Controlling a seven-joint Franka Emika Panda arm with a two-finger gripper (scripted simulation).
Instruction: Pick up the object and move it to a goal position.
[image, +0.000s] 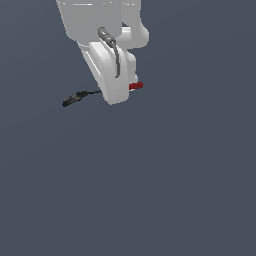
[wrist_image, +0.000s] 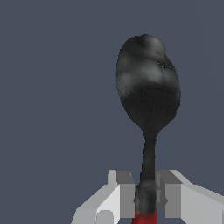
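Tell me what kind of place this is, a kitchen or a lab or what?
Neither, apparently: a bare simulated scene. Only a flat grey-blue background shows behind the white robot arm, whose gripper is shut on a black spoon-like tool. No furniture or walls are visible.

Apart from the task's things, both views show only a plain surface (image: 190, 190) of dark slate-blue colour, which fills the whole background. It looks smooth and even, with no marks, edges or patterns on it. In the wrist view the same flat blue-grey surface (wrist_image: 52, 87) is behind everything, and it has a uniform tone from one side to the other.
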